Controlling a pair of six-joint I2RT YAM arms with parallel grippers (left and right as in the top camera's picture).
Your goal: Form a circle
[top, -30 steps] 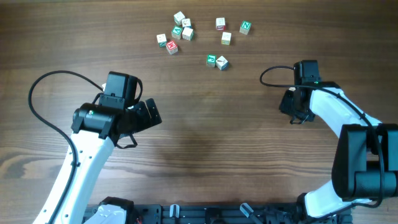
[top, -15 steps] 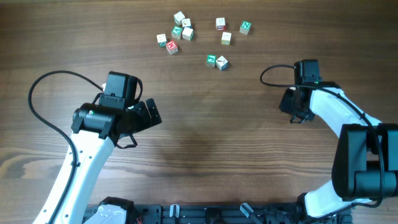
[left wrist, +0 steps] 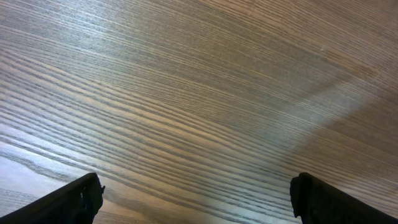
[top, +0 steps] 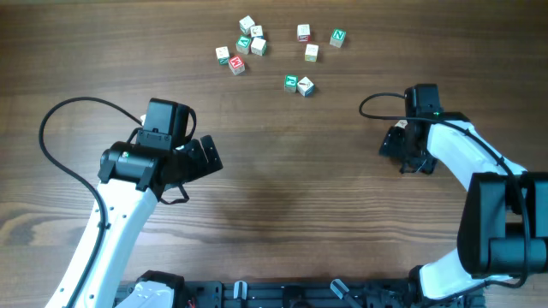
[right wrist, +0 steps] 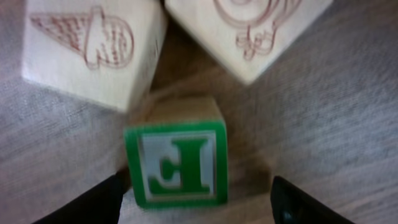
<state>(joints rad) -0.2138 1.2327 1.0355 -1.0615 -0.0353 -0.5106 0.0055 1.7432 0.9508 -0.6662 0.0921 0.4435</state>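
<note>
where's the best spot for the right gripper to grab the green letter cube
Probably best to take the green letter cube by its left and right side faces, coming straight down. Those sides are free, while two pale picture cubes crowd its far edge. The right gripper stands open astride it.

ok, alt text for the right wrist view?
Close-up of a green-framed letter cube on the wooden table, between the open dark fingertips of the right gripper. Just beyond it sit a pale cube with a red ice-cream cone drawing and another pale cube, partly cropped. The image is slightly blurred.
</note>
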